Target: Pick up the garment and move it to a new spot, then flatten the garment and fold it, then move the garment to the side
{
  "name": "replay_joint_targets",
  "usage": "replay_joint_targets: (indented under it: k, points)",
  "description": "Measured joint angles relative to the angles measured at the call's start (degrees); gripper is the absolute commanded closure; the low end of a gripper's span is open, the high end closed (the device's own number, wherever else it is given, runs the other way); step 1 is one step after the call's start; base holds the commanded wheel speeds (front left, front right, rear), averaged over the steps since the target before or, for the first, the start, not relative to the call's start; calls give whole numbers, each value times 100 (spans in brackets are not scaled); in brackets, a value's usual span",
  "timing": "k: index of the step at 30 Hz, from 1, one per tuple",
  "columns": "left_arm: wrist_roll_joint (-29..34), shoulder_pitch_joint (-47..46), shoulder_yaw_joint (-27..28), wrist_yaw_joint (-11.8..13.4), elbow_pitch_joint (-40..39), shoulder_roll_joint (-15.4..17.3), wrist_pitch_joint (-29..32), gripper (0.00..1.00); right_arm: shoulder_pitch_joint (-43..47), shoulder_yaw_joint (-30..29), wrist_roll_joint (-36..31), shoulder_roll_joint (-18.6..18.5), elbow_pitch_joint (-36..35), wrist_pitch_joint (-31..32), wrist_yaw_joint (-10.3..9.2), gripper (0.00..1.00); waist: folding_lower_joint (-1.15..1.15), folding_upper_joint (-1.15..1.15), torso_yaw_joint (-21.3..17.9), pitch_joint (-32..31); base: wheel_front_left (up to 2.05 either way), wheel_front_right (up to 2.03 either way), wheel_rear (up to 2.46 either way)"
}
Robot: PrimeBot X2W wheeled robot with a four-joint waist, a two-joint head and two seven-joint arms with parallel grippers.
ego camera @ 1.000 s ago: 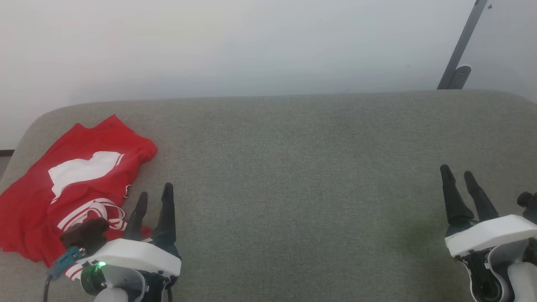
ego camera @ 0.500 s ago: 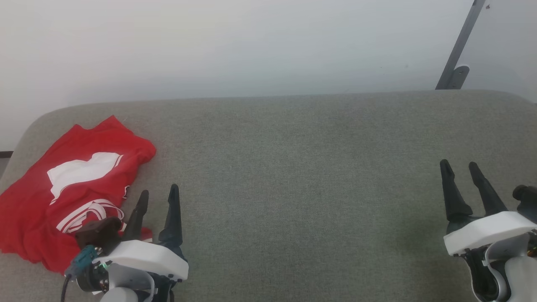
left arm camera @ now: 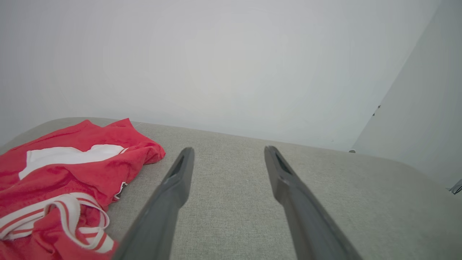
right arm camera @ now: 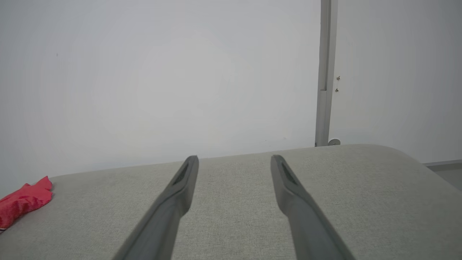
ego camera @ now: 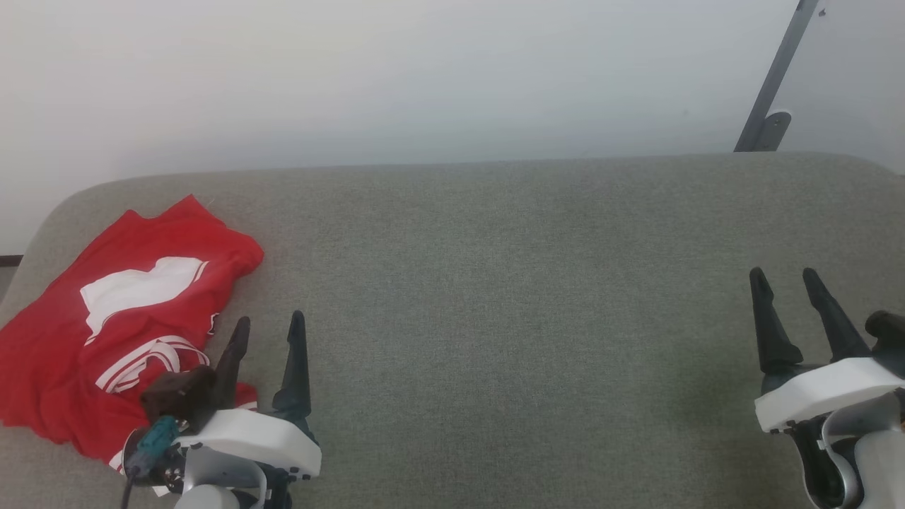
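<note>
While the garment (ego camera: 106, 332) is seen crumpled at the left edge of the frame on the bench (ego camera: 530, 318), long axis running lower left to upper right, the left end effector (ego camera: 270, 319) (fingers apart, empty) is found just beside its lower-right hem. The right end effector (ego camera: 783, 274), likewise spread, is seen well apart at the far right.
</note>
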Motion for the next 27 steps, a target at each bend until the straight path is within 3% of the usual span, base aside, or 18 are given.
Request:
replay_joint_targets:
  k: [27]
  points:
    - [1158, 17, 132, -171, 348, -122, -331, 0, 13, -140, -644, 129, 59, -341, 0, 0, 0, 0, -6, -29, 0, 0, 0]
